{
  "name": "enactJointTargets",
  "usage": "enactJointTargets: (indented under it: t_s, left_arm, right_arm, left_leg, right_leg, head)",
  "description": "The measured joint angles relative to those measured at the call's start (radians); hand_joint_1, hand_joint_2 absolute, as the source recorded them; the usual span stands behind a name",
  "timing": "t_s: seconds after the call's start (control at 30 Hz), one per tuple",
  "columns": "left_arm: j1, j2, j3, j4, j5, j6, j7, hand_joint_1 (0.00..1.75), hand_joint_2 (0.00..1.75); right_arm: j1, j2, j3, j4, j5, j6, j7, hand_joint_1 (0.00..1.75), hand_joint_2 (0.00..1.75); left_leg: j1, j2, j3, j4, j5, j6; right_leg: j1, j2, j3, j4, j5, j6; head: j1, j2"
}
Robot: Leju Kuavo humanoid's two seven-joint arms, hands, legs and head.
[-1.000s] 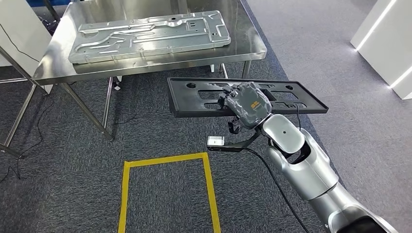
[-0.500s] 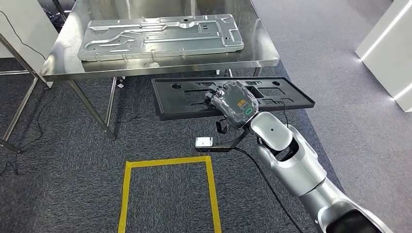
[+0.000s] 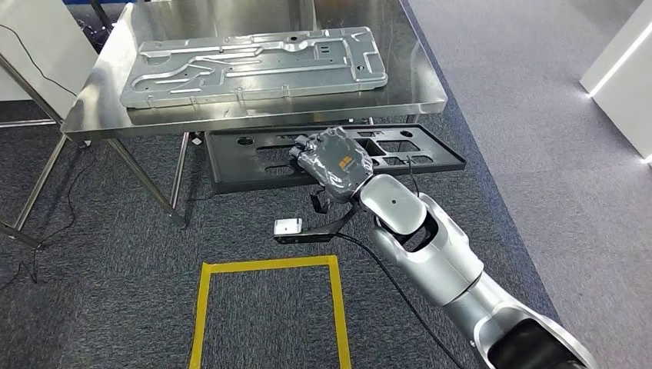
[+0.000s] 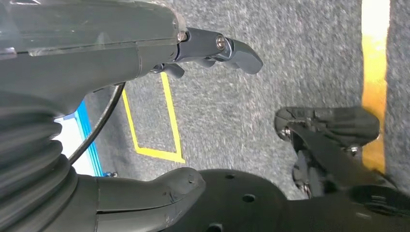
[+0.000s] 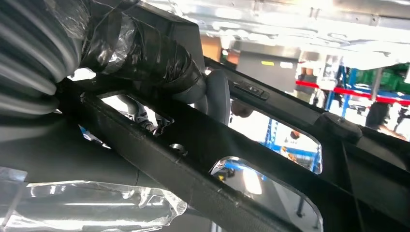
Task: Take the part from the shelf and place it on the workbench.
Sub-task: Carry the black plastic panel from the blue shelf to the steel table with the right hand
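Short of the counter's (image 3: 254,115) near edge, the right hand (image 3: 332,163) grips the black part (image 3: 254,157), a long flat panel with cut-outs, holding it level over the carpet. The right wrist view shows the fingers (image 5: 150,63) wrapped round one of the part's bars, with the counter's bright top just beyond. The part is off the shelf and in carriage, so the step in hand is the approach to the counter; placing is not yet done. A grey metal plate (image 3: 254,61) already covers much of the counter top, leaving a bare strip along the near edge and some at the sides.

The left hand (image 4: 145,48) hangs by the robot's side over the carpet, holding nothing, its fingers apart.

The next move, as I judge it, calls for keeping the part above the counter's edge, since it sits higher than the top now, then carrying it forward and setting it down where it will rest stably, either on the plate or on the bare steel.

Compared with a second ago, the counter lies nearer and further right in the head view, and the part's far edge is now close to the counter's rim; the whole scene has shifted, so the robot itself has moved closer.
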Motion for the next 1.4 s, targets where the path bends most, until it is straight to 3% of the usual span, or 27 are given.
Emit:
enactJointTargets:
  t_s: [0.03,0.07,0.1,0.17,0.2,0.23,0.33,0.4,0.47,0.53,0.57,0.6,0.63,0.7,0.77,0.83,0.93,1.03,1.07,1.1,1.13,1.2,1.23,1.27,1.4]
  left_arm:
    - [0.001,0.001,0.000,0.000,0.001,0.000,0.000,0.00,1.75]
    - [0.003,0.003,0.001,0.000,0.001,0.000,0.000,0.00,1.75]
    - [0.004,0.006,0.001,0.000,0.002,0.000,0.000,0.00,1.75]
    - [0.006,0.012,0.002,0.000,0.003,-0.001,-0.001,0.00,1.75]
    - [0.007,0.015,0.003,0.000,0.004,-0.001,-0.001,0.00,1.75]
    - [0.006,0.017,0.005,0.000,0.005,-0.002,-0.002,0.00,1.75]
    - [0.005,0.020,0.010,0.000,0.005,-0.003,-0.003,0.00,1.75]
    - [0.007,0.021,0.013,0.000,0.005,-0.003,-0.005,0.00,1.75]
    - [0.007,0.022,0.015,0.000,0.005,-0.003,-0.006,0.00,1.75]
    - [0.006,0.023,0.017,0.000,0.005,-0.003,-0.006,0.00,1.75]
    - [0.006,0.024,0.017,0.000,0.005,-0.003,-0.007,0.00,1.75]
    - [0.006,0.025,0.018,0.000,0.005,-0.003,-0.007,0.00,1.75]
    - [0.007,0.025,0.018,0.000,0.005,-0.003,-0.006,0.00,1.75]
    - [0.009,0.024,0.018,0.000,0.005,-0.004,-0.006,0.00,1.75]
    - [0.007,0.023,0.018,0.001,0.005,-0.005,-0.007,0.00,1.75]
    - [0.006,0.023,0.019,0.002,0.005,-0.005,-0.008,0.00,1.75]
    - [0.006,0.028,0.019,0.001,0.005,-0.006,-0.009,0.00,1.75]
    - [0.001,0.029,0.019,0.001,0.007,-0.006,-0.010,0.00,1.75]
    - [0.002,0.029,0.019,0.001,0.008,-0.006,-0.009,0.00,1.75]
    - [0.005,0.030,0.019,0.001,0.010,-0.006,-0.008,0.00,1.75]
    - [0.007,0.032,0.019,0.001,0.013,-0.007,-0.007,0.00,1.75]
    - [0.010,0.034,0.021,0.001,0.018,-0.009,-0.005,0.00,1.75]
    - [0.009,0.034,0.021,0.001,0.019,-0.011,-0.004,0.00,1.75]
    - [0.008,0.034,0.022,0.001,0.019,-0.012,-0.003,0.00,1.75]
    - [0.009,0.034,0.023,0.001,0.019,-0.014,-0.002,0.00,1.75]
  right_arm:
    - [-0.001,0.006,0.005,0.005,0.001,0.000,0.001,1.75,1.75]
    - [-0.001,0.011,0.011,0.009,0.002,0.000,0.001,1.75,1.75]
    - [-0.001,0.015,0.016,0.013,0.003,0.000,0.001,1.75,1.75]
    - [-0.001,0.023,0.023,0.021,0.005,0.000,0.002,1.75,1.75]
    - [-0.002,0.027,0.026,0.024,0.005,-0.001,0.003,1.75,1.75]
    - [-0.005,0.031,0.028,0.027,0.006,-0.002,0.003,1.75,1.75]
    - [-0.010,0.040,0.036,0.034,0.010,-0.005,0.007,1.75,1.75]
    - [-0.011,0.045,0.042,0.036,0.012,-0.007,0.012,1.75,1.75]
    - [-0.014,0.048,0.048,0.037,0.013,-0.009,0.015,1.75,1.75]
    - [-0.014,0.048,0.052,0.040,0.013,-0.011,0.016,1.75,1.75]
    - [-0.013,0.048,0.055,0.042,0.013,-0.011,0.016,1.75,1.75]
    - [-0.011,0.048,0.057,0.045,0.013,-0.011,0.016,1.75,1.75]
    - [-0.011,0.048,0.059,0.047,0.013,-0.011,0.016,1.75,1.75]
    - [-0.011,0.048,0.061,0.049,0.013,-0.012,0.017,1.75,1.75]
    - [-0.014,0.049,0.063,0.051,0.013,-0.013,0.017,1.75,1.75]
    - [-0.016,0.050,0.065,0.052,0.014,-0.015,0.018,1.75,1.75]
    - [-0.019,0.055,0.067,0.052,0.015,-0.016,0.019,1.75,1.75]
    - [-0.024,0.063,0.069,0.054,0.018,-0.018,0.019,1.75,1.75]
    - [-0.022,0.064,0.070,0.056,0.019,-0.017,0.019,1.75,1.75]
    - [-0.021,0.066,0.072,0.059,0.021,-0.017,0.019,1.75,1.75]
    - [-0.021,0.068,0.074,0.062,0.023,-0.017,0.019,1.75,1.75]
    - [-0.029,0.078,0.077,0.071,0.028,-0.016,0.019,1.75,1.75]
    - [-0.037,0.086,0.080,0.077,0.030,-0.015,0.019,1.75,1.75]
    - [-0.045,0.092,0.082,0.082,0.031,-0.014,0.019,1.75,1.75]
    - [-0.063,0.108,0.087,0.096,0.034,-0.011,0.019,1.75,1.75]
  left_leg:
    - [0.001,0.001,-0.041,0.062,-0.015,-0.004]
    - [0.002,0.003,-0.069,0.096,-0.012,-0.006]
    - [0.003,0.004,-0.079,0.091,0.014,-0.007]
    - [0.003,0.006,-0.047,-0.022,0.106,-0.003]
    - [0.001,0.006,-0.022,-0.083,0.141,0.001]
    - [-0.002,0.007,0.000,-0.133,0.156,0.007]
    - [-0.006,0.006,0.022,-0.173,0.140,0.028]
    - [-0.002,0.004,0.035,-0.179,0.134,0.042]
    - [-0.001,0.003,0.050,-0.184,0.126,0.054]
    - [-0.003,0.002,0.060,-0.184,0.116,0.062]
    - [-0.005,0.001,0.067,-0.184,0.110,0.063]
    - [-0.007,-0.001,0.076,-0.184,0.103,0.064]
    - [-0.009,-0.002,0.088,-0.184,0.095,0.063]
    - [-0.013,-0.004,0.111,-0.184,0.078,0.061]
    - [-0.012,-0.005,0.120,-0.187,0.066,0.053]
    - [-0.011,-0.004,0.124,-0.185,0.063,0.040]
    - [-0.010,0.000,0.121,-0.139,0.046,0.025]
    - [0.000,0.003,0.024,0.023,-0.017,0.010]
    - [0.004,0.003,-0.010,0.063,-0.031,0.004]
    - [0.007,0.004,-0.030,0.073,-0.026,-0.002]
    - [0.011,0.004,-0.034,0.048,0.001,-0.007]
    - [0.016,0.006,-0.004,-0.072,0.093,-0.015]
    - [0.015,0.007,0.009,-0.125,0.119,-0.014]
    - [0.012,0.008,0.018,-0.157,0.135,-0.008]
    - [0.010,0.005,0.030,-0.170,0.136,0.028]
  right_leg:
    - [0.000,-0.001,0.006,0.000,-0.006,-0.001]
    - [0.001,-0.001,0.014,0.001,-0.013,0.000]
    - [0.000,-0.001,0.024,0.001,-0.021,0.001]
    - [0.000,-0.001,0.048,0.002,-0.039,0.007]
    - [0.001,-0.001,0.058,0.001,-0.048,0.011]
    - [0.002,0.000,0.064,0.001,-0.054,0.017]
    - [0.006,-0.001,0.069,-0.001,-0.059,0.032]
    - [0.005,0.000,0.064,0.026,-0.065,0.040]
    - [0.003,0.000,0.013,0.119,-0.098,0.046]
    - [0.003,0.001,-0.075,0.246,-0.144,0.049]
    - [0.003,0.001,-0.110,0.283,-0.150,0.049]
    - [0.003,0.001,-0.128,0.287,-0.135,0.047]
    - [0.005,0.001,-0.125,0.251,-0.097,0.042]
    - [0.012,0.001,-0.089,0.121,0.000,0.025]
    - [0.022,0.002,-0.065,0.030,0.040,0.008]
    - [0.025,0.004,-0.056,0.006,0.035,-0.001]
    - [0.013,0.004,-0.020,-0.011,0.033,-0.011]
    - [0.009,0.003,0.001,-0.015,0.018,-0.014]
    - [0.007,0.003,0.007,-0.014,0.011,-0.012]
    - [0.006,0.004,0.015,-0.013,0.004,-0.009]
    - [0.003,0.004,0.025,-0.012,-0.005,-0.005]
    - [-0.003,0.005,0.043,-0.006,-0.024,0.006]
    - [-0.004,0.005,0.049,-0.002,-0.032,0.013]
    - [-0.004,0.006,0.051,0.000,-0.039,0.020]
    - [-0.001,0.004,0.053,0.019,-0.048,0.043]
  head:
    - [0.000,0.000]
    - [0.000,0.000]
    - [0.000,0.000]
    - [0.000,0.000]
    - [0.000,0.000]
    - [0.000,0.000]
    - [0.000,0.000]
    - [0.000,0.000]
    - [0.001,0.000]
    - [0.001,0.000]
    - [0.001,0.000]
    - [0.001,0.000]
    - [0.001,0.000]
    - [0.000,0.000]
    - [0.001,0.000]
    - [0.003,0.000]
    - [0.003,0.000]
    - [0.002,0.000]
    - [0.003,0.000]
    - [0.003,0.000]
    - [0.003,0.000]
    - [0.003,0.000]
    - [0.003,0.000]
    - [0.003,0.000]
    - [0.003,0.000]
